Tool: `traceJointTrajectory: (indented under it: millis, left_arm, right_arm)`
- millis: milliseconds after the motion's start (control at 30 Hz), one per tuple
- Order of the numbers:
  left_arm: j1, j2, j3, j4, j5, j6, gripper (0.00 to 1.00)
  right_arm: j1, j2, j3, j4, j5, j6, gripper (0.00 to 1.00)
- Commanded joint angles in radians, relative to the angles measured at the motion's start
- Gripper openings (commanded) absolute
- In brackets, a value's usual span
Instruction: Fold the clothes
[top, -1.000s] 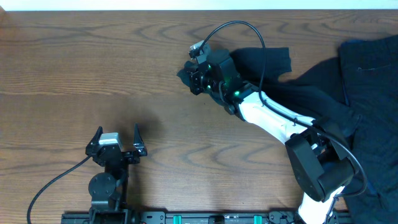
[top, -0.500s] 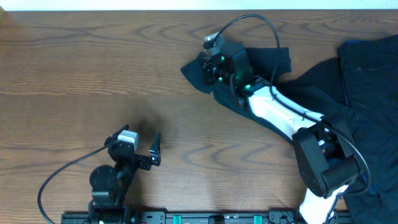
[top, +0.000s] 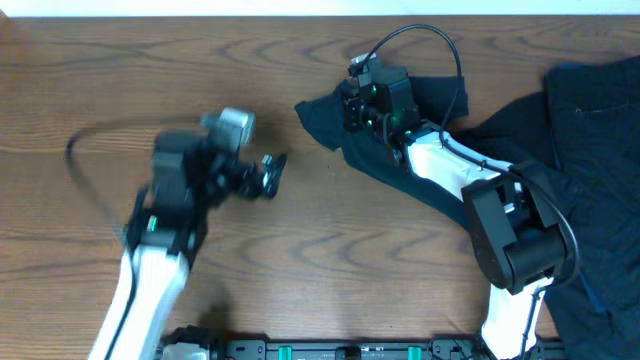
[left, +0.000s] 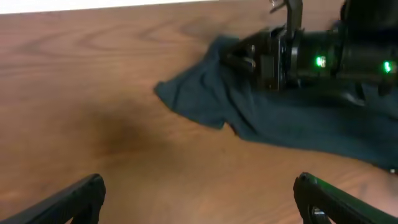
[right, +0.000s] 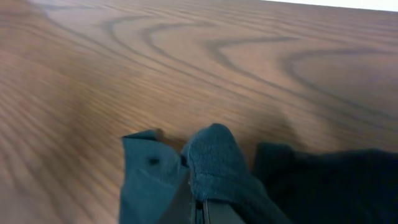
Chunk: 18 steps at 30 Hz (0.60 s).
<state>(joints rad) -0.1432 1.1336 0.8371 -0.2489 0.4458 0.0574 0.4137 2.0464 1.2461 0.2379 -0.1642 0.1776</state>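
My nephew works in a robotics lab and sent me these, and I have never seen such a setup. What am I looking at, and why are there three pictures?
These are two robot arms at a wooden table, each ending in a two-finger gripper. One picture comes from a camera fixed above the table. The other two come from small cameras on the wrists, each looking out along its own gripper. The job is folding clothes. The right gripper is shut on a fold of a dark garment that lies on the table, and its wrist view shows that cloth pinched up close. More dark clothes lie at the table's right side. The left gripper, blurred in the overhead view, is open and holds nothing. Its wrist view looks toward the garment.
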Motion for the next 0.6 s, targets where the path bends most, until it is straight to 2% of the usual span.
traceJointTrajectory:
  millis: [0,167,367,567]
  left_arm:
    - [-0.032,0.158,0.132,0.012,0.018,0.013,0.98]
    - [-0.033,0.298,0.156,0.183,0.067,-0.047,0.98]
    - [-0.034,0.385,0.156,0.232,0.067,-0.043,1.00]
    - [-0.073,0.494,0.156,0.288,0.067,-0.043,0.94]
  right_arm:
    - [-0.045,0.002,0.003,0.010,0.019,-0.006,0.01]
    - [-0.109,0.002,0.003,0.010,-0.027,0.035,0.01]
    - [-0.177,0.002,0.003,-0.027,-0.106,0.080,0.01]
    - [-0.254,0.002,0.003,-0.162,-0.129,0.074,0.01]
